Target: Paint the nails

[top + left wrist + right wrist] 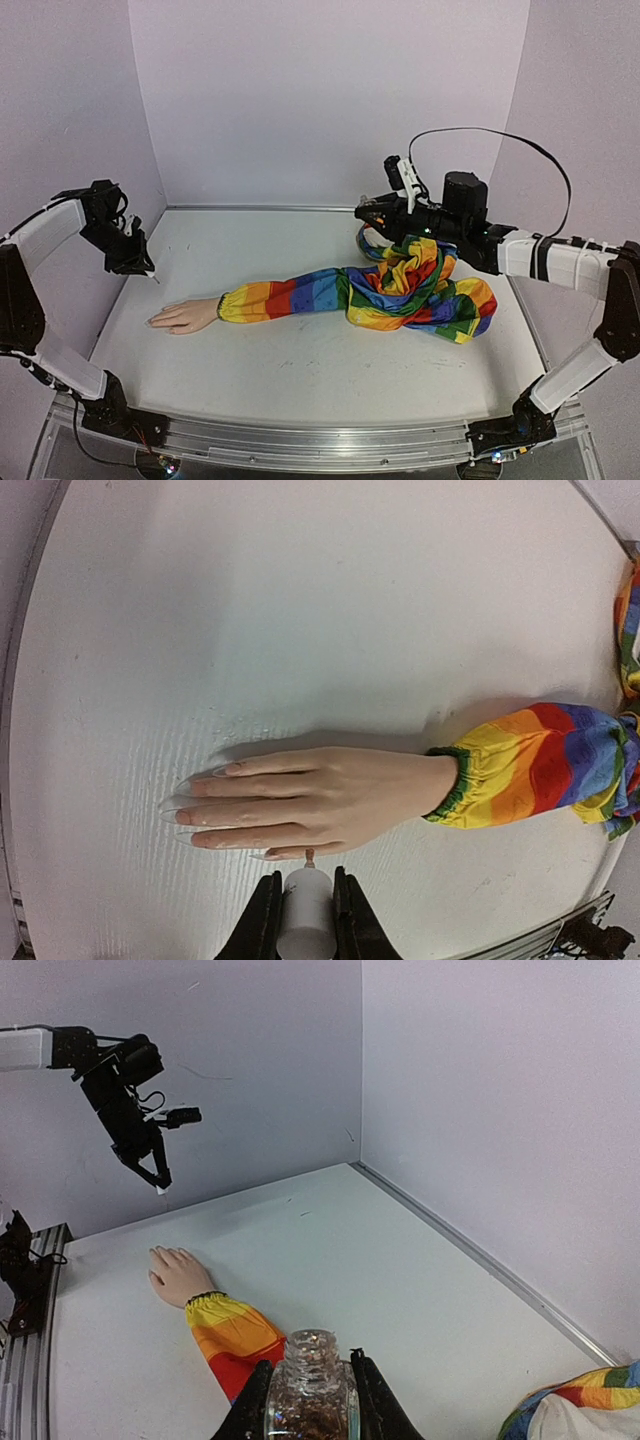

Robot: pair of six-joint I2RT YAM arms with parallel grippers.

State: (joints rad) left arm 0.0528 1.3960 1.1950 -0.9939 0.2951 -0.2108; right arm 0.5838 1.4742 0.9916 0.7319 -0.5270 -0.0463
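Table: white surface (300, 370) with lilac walls on three sides; both arm bases sit at its near edge.
Mannequin hand: pale skin-coloured hand (320, 800) lies flat, palm down, on the left half of the table, with its fingers pointing towards the left edge.
Nails: the nails (185, 818) are at the fingertips, at the leftmost end of the hand. They are long and pale, and whether any coat is on them cannot be told.
Sleeve: rainbow-striped sleeve (300, 295) runs from the wrist cuff to the right and ends in a crumpled heap right of centre.
Left gripper: the left gripper (305, 880) is raised above the table, behind and left of the hand and not touching it.
Left fingers: pressed in on a white brush handle (305, 920), pinching it from both sides. The brush tip (309, 858) points down towards the hand's near edge.
Right gripper: the right gripper (310, 1385) is held up over the far end of the sleeve heap.
Right fingers: clamped on a small clear glass bottle (311, 1390), one finger on each side. The bottle is upright with its mouth uncapped, and its contents are brownish and glittery.
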